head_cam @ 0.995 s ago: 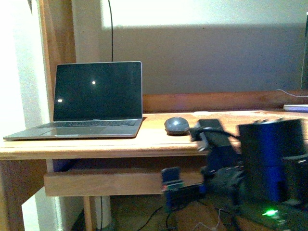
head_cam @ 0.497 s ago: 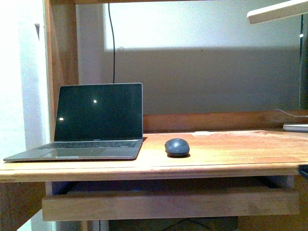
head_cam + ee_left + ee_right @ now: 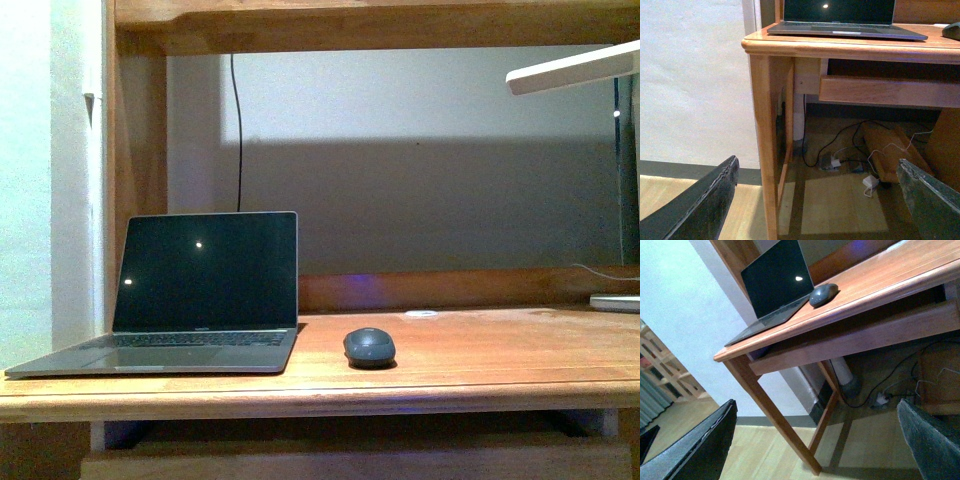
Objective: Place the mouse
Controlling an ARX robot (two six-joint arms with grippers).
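Note:
The small dark grey mouse (image 3: 369, 347) lies on the wooden desk (image 3: 480, 370), just right of the open laptop (image 3: 200, 290). It also shows in the right wrist view (image 3: 823, 294) and at the edge of the left wrist view (image 3: 952, 31). No arm appears in the front view. My left gripper (image 3: 817, 165) is open with nothing between its fingers, low in front of the desk's left leg (image 3: 765, 140). My right gripper (image 3: 816, 405) is open and empty as well, below desk height and well short of the mouse.
A small white disc (image 3: 421, 314) lies behind the mouse. A white lamp head (image 3: 575, 70) hangs at the upper right under a shelf (image 3: 370, 25). Under the desktop is a wooden pull-out rail (image 3: 885, 90), with cables (image 3: 850, 150) on the floor.
The front view has risen: desk and laptop sit lower in frame and the shelf appears. The arm seen at the lower right a second ago is out of view. The mouse has not moved.

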